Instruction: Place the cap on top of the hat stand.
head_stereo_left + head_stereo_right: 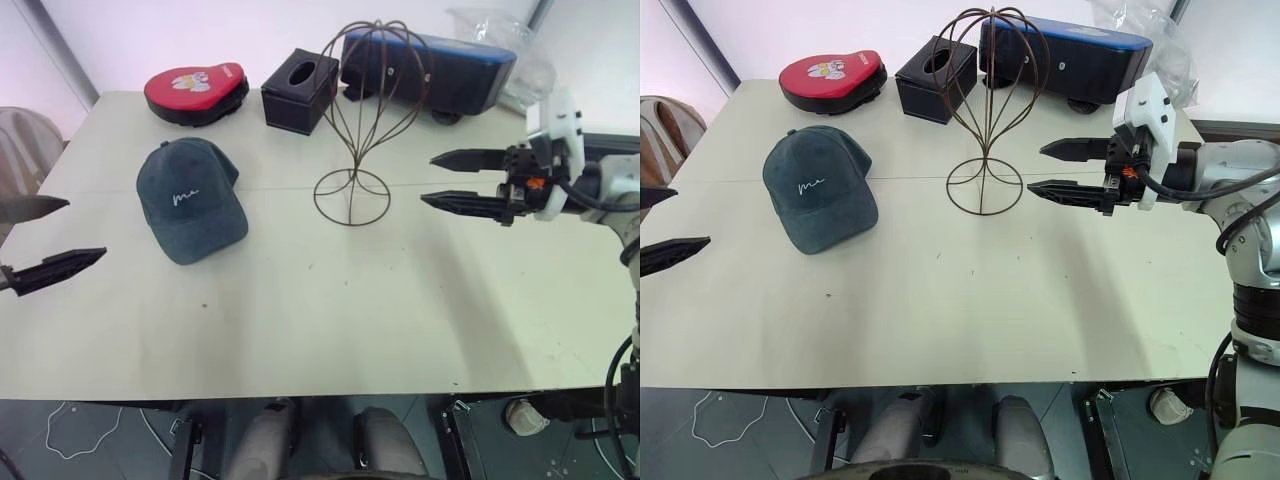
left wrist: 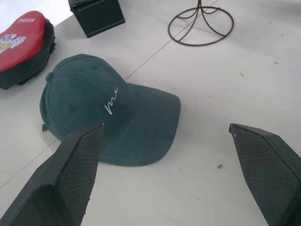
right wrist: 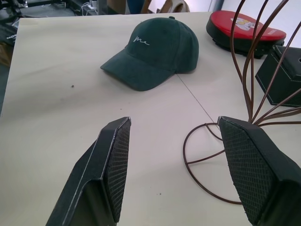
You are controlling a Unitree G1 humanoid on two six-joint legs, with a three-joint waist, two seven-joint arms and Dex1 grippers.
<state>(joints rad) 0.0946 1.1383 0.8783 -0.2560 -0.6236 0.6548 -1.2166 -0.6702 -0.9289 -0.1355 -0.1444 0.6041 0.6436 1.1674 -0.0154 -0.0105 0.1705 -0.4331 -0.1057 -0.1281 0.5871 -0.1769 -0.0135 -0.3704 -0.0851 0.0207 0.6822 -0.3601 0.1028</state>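
The dark teal-grey cap (image 1: 190, 200) lies flat on the left part of the table, its brim toward the front edge and white script on its front. At mid-table, to the right of the cap, the thin brown wire hat stand (image 1: 356, 150) stands upright with nothing on it. My left gripper (image 1: 86, 228) hovers open at the table's left edge, pointing at the cap from a short way off; in the left wrist view the cap (image 2: 99, 108) lies just beyond its fingers. My right gripper (image 1: 427, 179) is open and empty, right of the stand's ring base (image 3: 207, 165).
Along the table's back edge sit a red-and-black pad (image 1: 195, 92), a black tissue box (image 1: 300, 90) and a dark blue case (image 1: 425, 70) with a clear plastic bag (image 1: 495, 30) behind it. A chair (image 1: 25, 140) stands off the left side.
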